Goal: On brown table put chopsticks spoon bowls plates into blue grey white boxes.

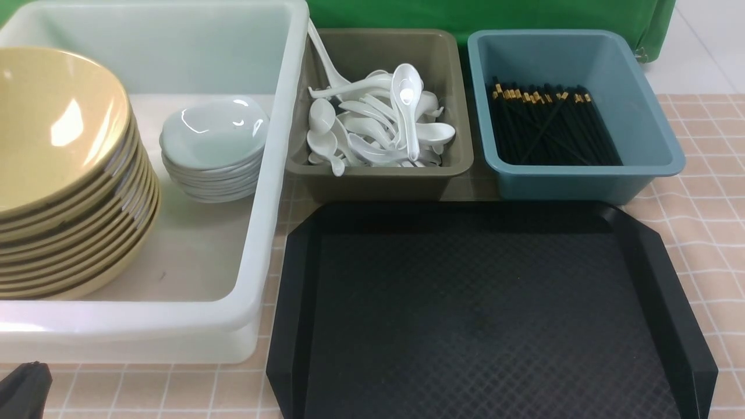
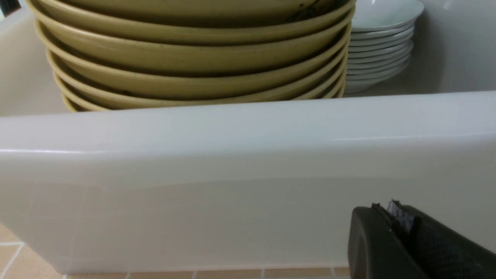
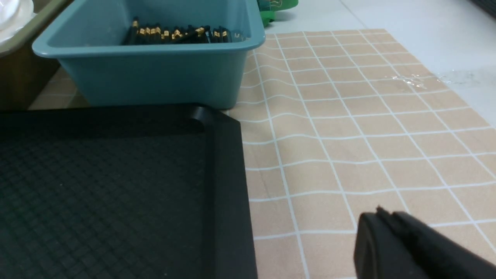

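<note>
In the front view, the pinkish-tan brown table (image 1: 704,192) with its grid of thin white lines carries three plastic bins along the far side and a flat black textured tray (image 1: 483,314) in the near centre. The big translucent white tub (image 1: 250,279) fills the 9 to 11 o'clock area; inside it a stack of wide glossy mustard-yellow bowls (image 1: 58,174) stands against its left side, with a stack of small shallow white plates (image 1: 214,148) just beside it toward the tub's far right corner. At 12 o'clock the olive-grey rectangular bin (image 1: 378,177) holds a loose heap of glossy white ceramic spoons (image 1: 384,125), one of them leaning on the bin's far left corner. At 1 o'clock the teal-blue rectangular bin (image 1: 652,139) holds the thin black chopsticks (image 1: 547,128), gold bands toward the far wall. A dark part of the left arm shows at 7 o'clock. In the left wrist view, the left gripper (image 2: 395,224) sits low before the white tub's outer wall, its black fingers pressed together on nothing; the yellow bowls and white plates rise above the rim beyond it. In the right wrist view, the right gripper (image 3: 383,232) hangs over bare table beside the black tray's right edge, its fingers appearing nearly together and empty, with the teal-blue bin and chopsticks at 11 o'clock.
</note>
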Available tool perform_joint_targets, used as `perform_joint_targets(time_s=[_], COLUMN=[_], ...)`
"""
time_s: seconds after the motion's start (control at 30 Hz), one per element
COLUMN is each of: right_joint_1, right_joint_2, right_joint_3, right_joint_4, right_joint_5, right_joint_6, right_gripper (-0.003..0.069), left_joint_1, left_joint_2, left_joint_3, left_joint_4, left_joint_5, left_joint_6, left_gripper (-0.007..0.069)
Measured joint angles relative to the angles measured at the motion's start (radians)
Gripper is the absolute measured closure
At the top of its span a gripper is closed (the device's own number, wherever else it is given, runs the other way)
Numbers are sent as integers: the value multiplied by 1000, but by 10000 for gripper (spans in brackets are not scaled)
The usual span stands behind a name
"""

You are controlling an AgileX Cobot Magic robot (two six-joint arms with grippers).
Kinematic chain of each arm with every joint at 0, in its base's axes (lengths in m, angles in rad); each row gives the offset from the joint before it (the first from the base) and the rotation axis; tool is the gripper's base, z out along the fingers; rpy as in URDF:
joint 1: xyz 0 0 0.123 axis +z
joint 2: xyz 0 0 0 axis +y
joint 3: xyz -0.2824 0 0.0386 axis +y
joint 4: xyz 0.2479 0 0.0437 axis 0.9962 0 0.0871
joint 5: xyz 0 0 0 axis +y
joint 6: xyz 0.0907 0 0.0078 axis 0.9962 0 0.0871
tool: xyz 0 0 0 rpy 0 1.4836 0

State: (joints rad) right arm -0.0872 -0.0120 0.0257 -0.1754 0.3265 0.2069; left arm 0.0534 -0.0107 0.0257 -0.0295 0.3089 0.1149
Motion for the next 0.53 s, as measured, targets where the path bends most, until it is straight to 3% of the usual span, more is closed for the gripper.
perform_joint_targets(time_s=[0.53], right_joint_1=[0], right_joint_2=[0], right_joint_3=[0], right_joint_4=[0], right_joint_5=[0], right_joint_6=[0], right_gripper=[561], left_joint_1=[0], left_joint_2=[0], left_joint_3=[0], left_joint_4=[0], left_joint_5=[0], left_joint_6=[0], left_gripper=[623])
